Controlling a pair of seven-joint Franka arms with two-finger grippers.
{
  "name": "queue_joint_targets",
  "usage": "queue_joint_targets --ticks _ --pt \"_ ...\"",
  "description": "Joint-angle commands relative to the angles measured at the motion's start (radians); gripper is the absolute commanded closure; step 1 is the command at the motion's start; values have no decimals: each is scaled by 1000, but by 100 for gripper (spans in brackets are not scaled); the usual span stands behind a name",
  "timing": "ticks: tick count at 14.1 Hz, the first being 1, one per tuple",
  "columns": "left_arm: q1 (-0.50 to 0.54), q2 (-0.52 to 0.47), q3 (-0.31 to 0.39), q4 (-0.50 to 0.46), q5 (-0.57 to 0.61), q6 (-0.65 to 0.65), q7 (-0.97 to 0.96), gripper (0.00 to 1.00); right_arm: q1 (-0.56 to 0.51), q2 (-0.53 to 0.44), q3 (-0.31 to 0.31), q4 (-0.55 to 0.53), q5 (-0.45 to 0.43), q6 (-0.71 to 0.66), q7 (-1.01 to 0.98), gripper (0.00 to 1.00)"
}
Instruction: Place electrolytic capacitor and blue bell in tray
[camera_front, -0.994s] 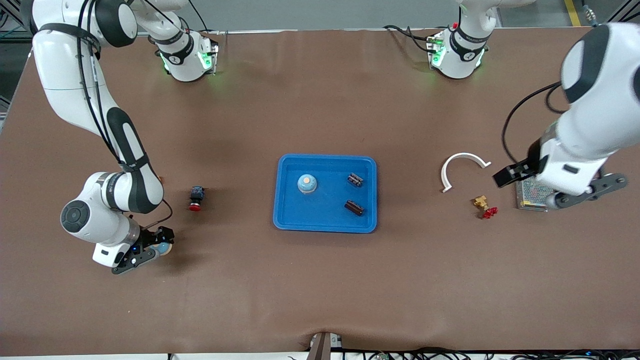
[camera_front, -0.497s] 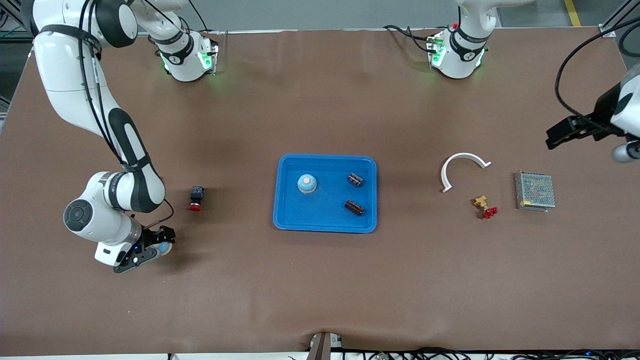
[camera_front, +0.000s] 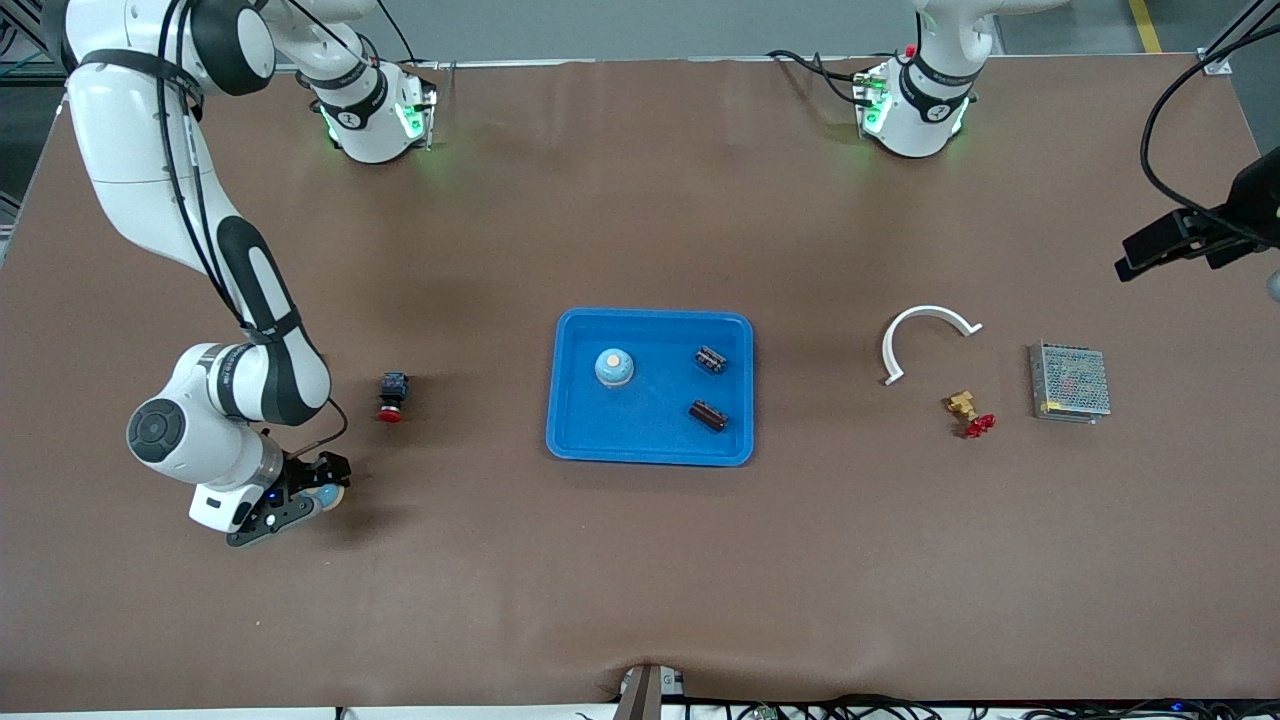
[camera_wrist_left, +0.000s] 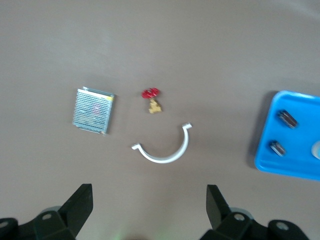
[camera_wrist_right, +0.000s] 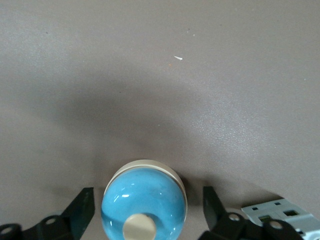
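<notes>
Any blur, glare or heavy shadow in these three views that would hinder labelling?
Front view: sharp and evenly lit, soft shadows only, green base lights glowing on the table. Left wrist view: slightly soft overall, the tray cropped at the edge. Right wrist view: sharp, highlights glinting on the blue bell, a broad dark shadow around it, with the right gripper fingers standing apart on either side.

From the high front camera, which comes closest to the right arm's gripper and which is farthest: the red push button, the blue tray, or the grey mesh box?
1. red push button, beside the right gripper, toward the right arm's end.
2. blue tray, mid-table.
3. grey mesh box, at the left arm's end.
</notes>
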Motion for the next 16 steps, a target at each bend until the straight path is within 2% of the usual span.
queue_joint_targets --ticks 1,6,8,10,16 --pt "-7 -65 40 -48 -35 -49 54 0 -5 1 6 -5 3 14 -11 13" --pt "-9 -70 22 -50 46 -81 60 0 -5 7 6 -5 5 21 -10 28" --pt "-1 -75 -41 -53 100 -81 60 0 -5 7 7 -2 5 21 -8 37" --pt "2 -81 -46 -59 101 -75 62 0 -1 7 7 3 5 19 1 42" --pt "-1 -84 -81 -66 104 -64 74 0 7 4 9 26 9 5 35 43"
